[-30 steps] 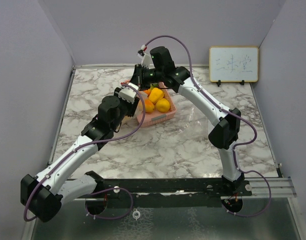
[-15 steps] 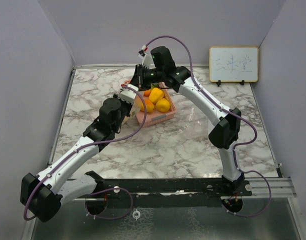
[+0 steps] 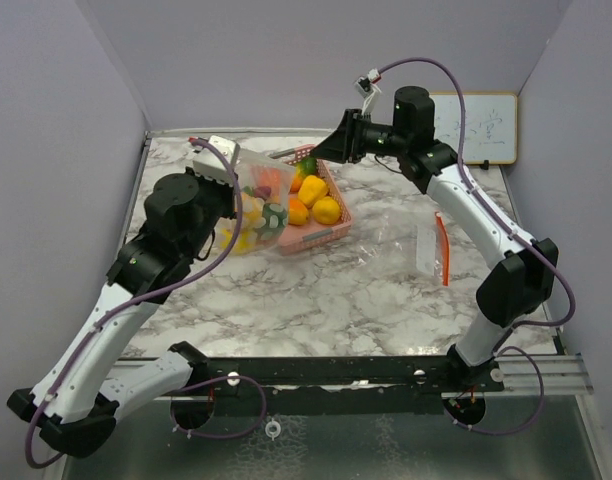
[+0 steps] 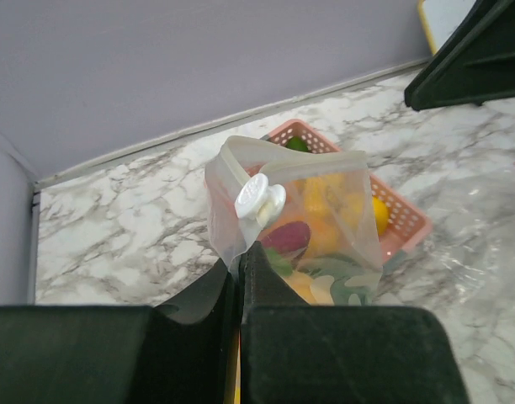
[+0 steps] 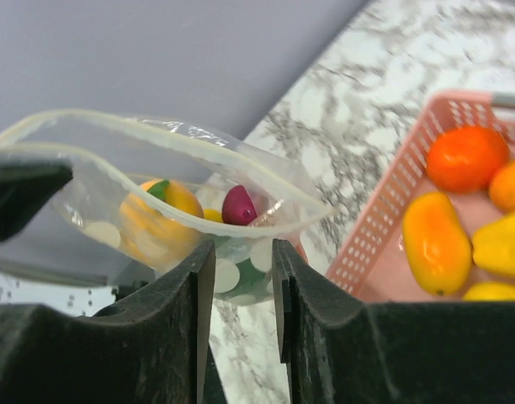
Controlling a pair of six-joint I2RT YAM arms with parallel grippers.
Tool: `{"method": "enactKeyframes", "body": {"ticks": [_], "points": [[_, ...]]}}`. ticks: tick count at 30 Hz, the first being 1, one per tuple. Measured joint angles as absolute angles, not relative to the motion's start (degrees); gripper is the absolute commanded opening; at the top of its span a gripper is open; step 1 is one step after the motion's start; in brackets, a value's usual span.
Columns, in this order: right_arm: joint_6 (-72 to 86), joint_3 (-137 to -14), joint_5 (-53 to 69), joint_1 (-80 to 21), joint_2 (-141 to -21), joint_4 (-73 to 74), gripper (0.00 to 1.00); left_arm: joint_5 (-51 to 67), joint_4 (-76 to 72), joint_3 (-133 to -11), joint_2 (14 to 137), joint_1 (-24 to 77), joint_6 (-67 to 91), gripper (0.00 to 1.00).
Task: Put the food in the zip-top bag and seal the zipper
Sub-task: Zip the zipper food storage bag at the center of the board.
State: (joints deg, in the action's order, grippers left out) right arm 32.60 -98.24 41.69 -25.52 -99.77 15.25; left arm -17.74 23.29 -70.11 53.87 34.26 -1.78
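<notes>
Bag (image 3: 248,208) holds mixed toy food (image 5: 160,215); basket (image 3: 314,236) holds yellow fruit (image 3: 327,210).

Clear zip-top bag (image 3: 248,205) hangs upright, mouth open, with yellow, purple and green food (image 5: 161,210) inside; orange and yellow pieces (image 3: 326,210) fill the pink basket (image 3: 316,238).

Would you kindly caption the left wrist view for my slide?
Left gripper pinches the zip-top bag just below its white slider, toy food inside, pink basket behind.

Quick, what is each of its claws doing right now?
Left gripper: shut on the edge of the zip-top bag, holding it up.
Right gripper: open by a narrow gap, holding nothing.
</notes>
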Motion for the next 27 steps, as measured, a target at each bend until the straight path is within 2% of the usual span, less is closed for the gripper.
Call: {"method": "enactKeyframes", "body": {"ticks": [3, 4, 10, 15, 20, 27], "points": [[28.23, -92.20, 47.35, -26.46, -95.35, 6.70, 0.51, -14.11, 28.64, -74.08, 51.96, 34.26, 1.56, 0.00], [26.79, -90.56, 48.49, -26.76, -94.15, 4.54, 0.51, -12.16, 30.61, -74.87, 51.35, 34.26, 3.09, 0.00], [17.58, -84.07, 55.79, -28.27, -88.71, -6.15, 0.52, -0.64, 38.00, -73.73, 49.52, 34.26, 9.41, 0.00], [15.25, -80.86, 59.48, -30.74, -87.94, -13.76, 0.52, 7.29, 37.41, -65.73, 48.77, 34.26, 13.78, 0.00], [11.38, -77.89, 60.73, -36.16, -87.94, -14.13, 0.52, 12.69, 33.93, -57.71, 49.19, 34.26, 17.17, 0.00], [4.38, -72.20, 60.23, -37.71, -85.19, -9.54, 0.52, 15.11, 28.97, -55.05, 50.24, 34.26, 18.98, 0.00]]}}
